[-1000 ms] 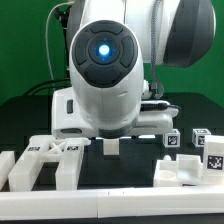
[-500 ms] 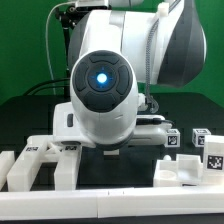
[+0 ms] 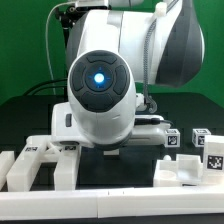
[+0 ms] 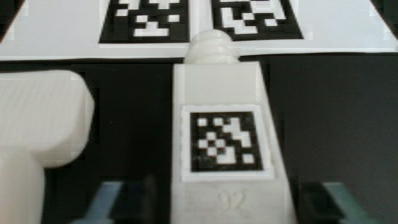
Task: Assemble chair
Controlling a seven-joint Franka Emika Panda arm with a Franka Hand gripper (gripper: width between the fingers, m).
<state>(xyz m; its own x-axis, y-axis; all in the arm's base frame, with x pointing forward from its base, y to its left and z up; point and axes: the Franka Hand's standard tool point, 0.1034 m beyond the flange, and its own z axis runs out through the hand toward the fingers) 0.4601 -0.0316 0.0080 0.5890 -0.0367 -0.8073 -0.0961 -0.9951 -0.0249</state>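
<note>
Just short of the marker board [image 4: 54,30], tip toward it, a tagged chair post [image 4: 221,110] lies flat on the desk [image 4: 134,110], jaws spread open astride its opposite end, presumably so closing pinches its flanks squarely.

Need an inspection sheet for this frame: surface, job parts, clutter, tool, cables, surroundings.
Surface: black table, matte.
Job's things: white tagged post lies flat, its peg end toward the marker board. A rounded white part lies beside it, apart. More tagged parts sit on the exterior view's left and right.
Clutter: nothing seen.
Grippers: tool open, one finger on each side of the post, with gaps on both sides.
Cables: thin dark cable behind the arm.
Surroundings: green backdrop.
</note>
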